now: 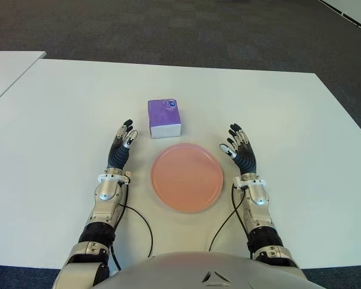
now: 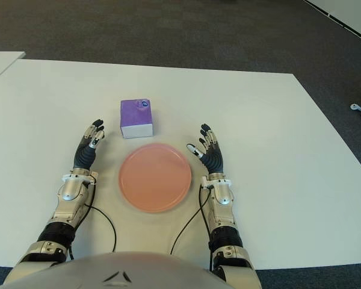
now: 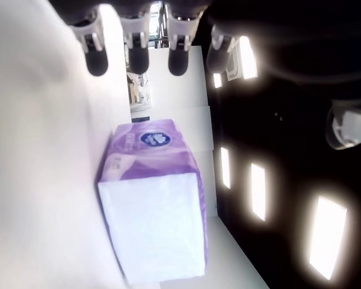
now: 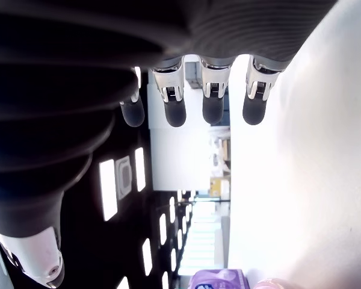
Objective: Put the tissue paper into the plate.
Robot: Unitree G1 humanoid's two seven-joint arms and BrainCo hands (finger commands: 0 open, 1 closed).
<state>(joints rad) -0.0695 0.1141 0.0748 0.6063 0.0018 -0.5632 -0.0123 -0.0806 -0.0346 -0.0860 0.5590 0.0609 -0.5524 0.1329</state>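
We see a white table [image 1: 301, 132] filling the field in front of the robot, with dark carpeted floor [image 1: 168, 30] beyond its far edge and a second white tabletop [image 1: 6, 69] at far left. Nearest the robot, centred on the table, lies the empty pink plate [image 1: 187, 177]. The left hand [image 1: 121, 149] shows left of the plate with its fingers extended and spread, holding nothing. The right hand [image 1: 239, 150] shows right of the plate, fingers likewise extended, holding nothing. Just beyond the plate, slightly to its left and apart from its rim, stands the tissue paper [image 1: 164, 118], a purple pack with a white near face.

The pack carries a small round dark-blue emblem on top; its lettering is too small to read.

The left wrist view shows the pack's white face at close range beyond the open fingertips [image 3: 97, 60]. The right wrist view shows straight fingertips [image 4: 175, 111] and only a purple corner of the pack.
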